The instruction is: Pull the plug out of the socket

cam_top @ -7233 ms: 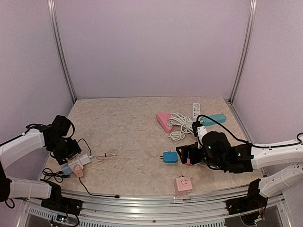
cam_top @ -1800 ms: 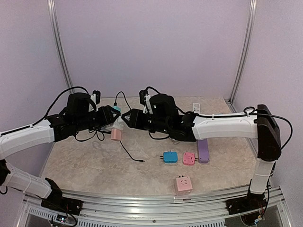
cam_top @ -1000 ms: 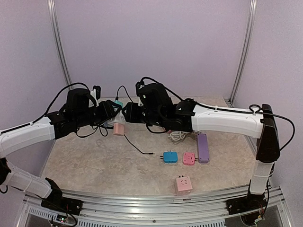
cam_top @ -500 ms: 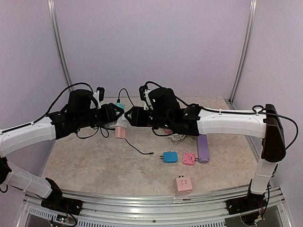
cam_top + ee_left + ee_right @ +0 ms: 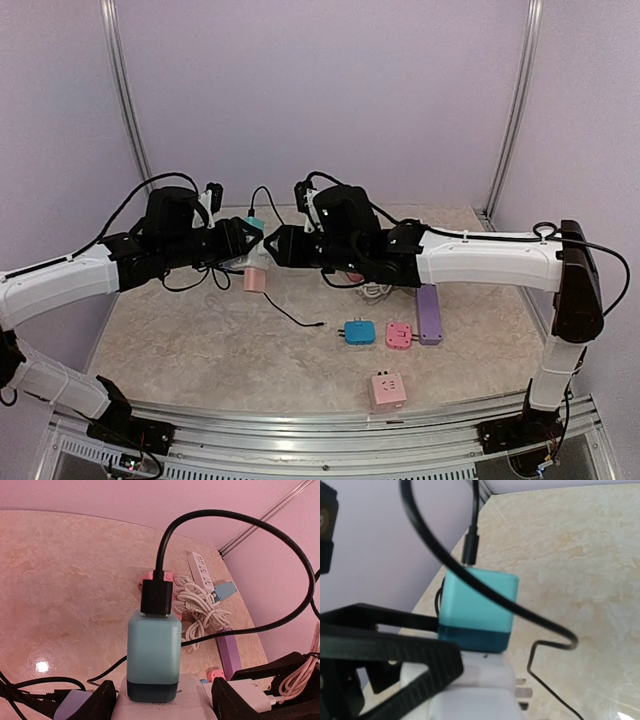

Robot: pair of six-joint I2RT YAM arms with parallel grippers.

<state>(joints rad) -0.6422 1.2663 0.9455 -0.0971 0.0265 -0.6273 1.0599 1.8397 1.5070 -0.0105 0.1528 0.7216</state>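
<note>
Status: teal charger plug (image 5: 153, 657) fully seated in white socket (image 5: 192, 694), both held mid-air above table. Left gripper (image 5: 162, 703) jaws pinch socket sides. Right gripper (image 5: 270, 246) sits against socket, jaw state unclear. 1 step left: the pull itself.

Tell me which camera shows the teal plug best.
Left wrist: the teal plug fills the centre, seated in the white socket. Right wrist shows it close but crossed by the cable; top external shows only a sliver.
</note>
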